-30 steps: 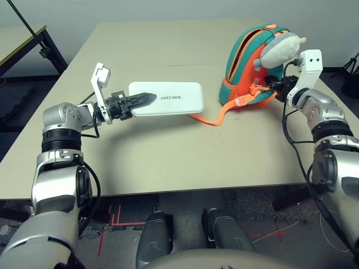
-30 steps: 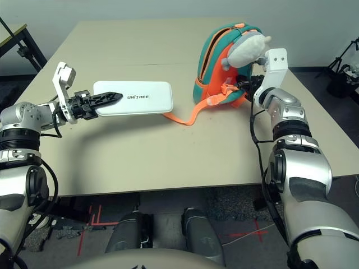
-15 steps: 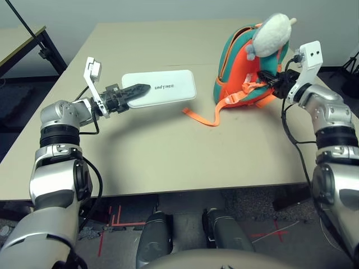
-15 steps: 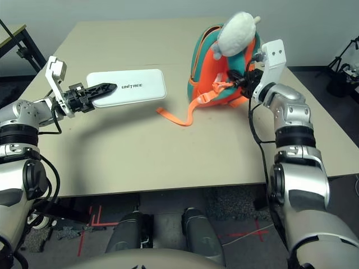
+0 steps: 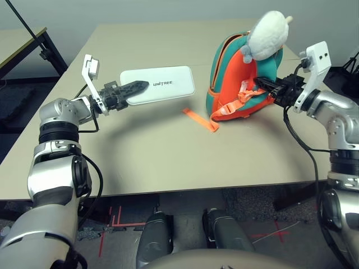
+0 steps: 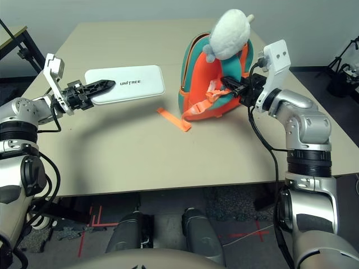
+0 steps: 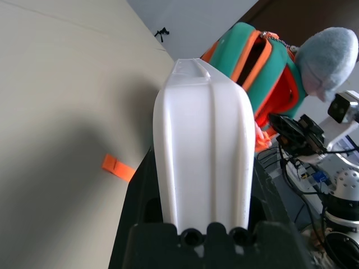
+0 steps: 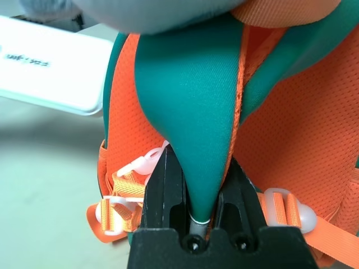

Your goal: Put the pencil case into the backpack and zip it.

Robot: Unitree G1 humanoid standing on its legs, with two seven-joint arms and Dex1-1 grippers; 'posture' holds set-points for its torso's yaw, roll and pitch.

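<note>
Broad tan table (image 5: 168, 151) underneath, bare apart from the task's things. Right of centre and toward the far side, orange and teal backpack (image 5: 233, 84) propped upright, open mouth turned left, grey-white plush toy (image 5: 268, 35) on top, loose strap end (image 5: 200, 119) lying flat at its near left. Soft and floppy by the look of it, likely to slump once released, so best held by a firm fold of trim or a strap root while loading. Left of it, held off the tabletop, flat white pencil case (image 5: 160, 92) with lettering facing up, long axis pointing right toward the opening, a short gap from the bag. Looks rigid, light and smooth; probably slippery, so a pinch well in from the short end seems safer than one at the very edge. Left gripper (image 5: 136, 88) clenched on the case's left end, one finger above, one below. Right gripper (image 8: 193, 193) clamped on a teal fold of the backpack's right side, keeping the bag upright. Zip not yet closed; slider not made out.
</note>
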